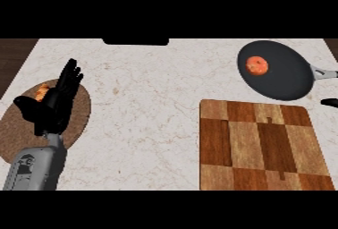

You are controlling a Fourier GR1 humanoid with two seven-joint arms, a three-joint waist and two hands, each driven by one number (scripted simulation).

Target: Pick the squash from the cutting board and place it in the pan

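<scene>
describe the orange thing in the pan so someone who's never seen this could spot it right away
Start at the checkered wooden cutting board at the right of the marble counter. Just beyond it lies a dark round pan. The squash is the small orange-red lump at its left, the only thing inside.

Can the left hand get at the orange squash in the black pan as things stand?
Probably not easily: the left hand rests open at far left; the orange squash lies in the round black pan far right.
</scene>
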